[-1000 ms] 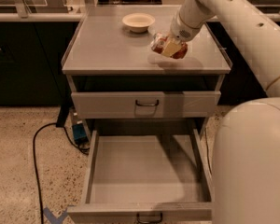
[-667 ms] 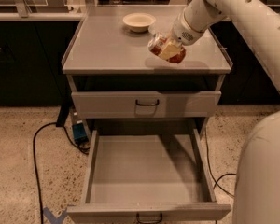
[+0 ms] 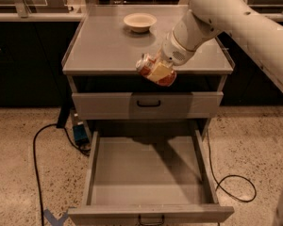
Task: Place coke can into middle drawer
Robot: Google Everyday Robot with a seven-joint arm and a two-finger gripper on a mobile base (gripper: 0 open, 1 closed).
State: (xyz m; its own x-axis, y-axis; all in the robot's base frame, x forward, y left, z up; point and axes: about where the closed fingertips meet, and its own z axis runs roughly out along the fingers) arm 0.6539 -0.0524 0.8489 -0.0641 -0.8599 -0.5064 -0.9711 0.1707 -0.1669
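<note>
While gripper (image 3: 158, 71) clamps tilted coke can (image 3: 145, 64) over cabinet top (image 3: 104, 51) edge, early release could miss middle drawer (image 3: 132, 173). Sideways landing: may roll.

arm: angled down | gripper (image 3: 155, 71): mid-frame | jaws: clamped on coke can (image 3: 167, 79)
</note>
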